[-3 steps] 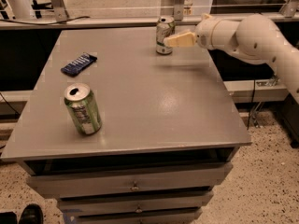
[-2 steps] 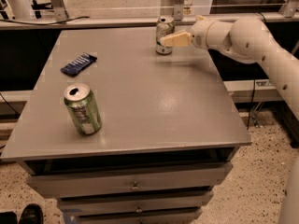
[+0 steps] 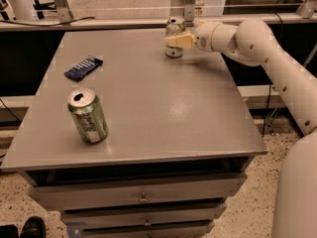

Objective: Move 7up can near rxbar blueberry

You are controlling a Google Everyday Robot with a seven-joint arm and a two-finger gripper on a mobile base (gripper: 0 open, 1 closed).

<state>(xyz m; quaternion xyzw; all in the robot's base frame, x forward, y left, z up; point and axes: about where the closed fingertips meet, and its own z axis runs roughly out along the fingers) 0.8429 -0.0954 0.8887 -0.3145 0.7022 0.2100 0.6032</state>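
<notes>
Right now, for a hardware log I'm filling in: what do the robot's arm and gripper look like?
The arm is glossy off-white, built of rounded segments, with small dark dots along the forearm. The gripper, at the 7up can, is pale tan.

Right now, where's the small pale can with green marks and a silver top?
Camera view: the small pale can stands at the far edge of the grey table, right of middle, the gripper at it, apart from the flat dark blue bar.

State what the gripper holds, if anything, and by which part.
Cannot be told: the gripper is at the 7up can's middle, by the table's far edge.
</notes>
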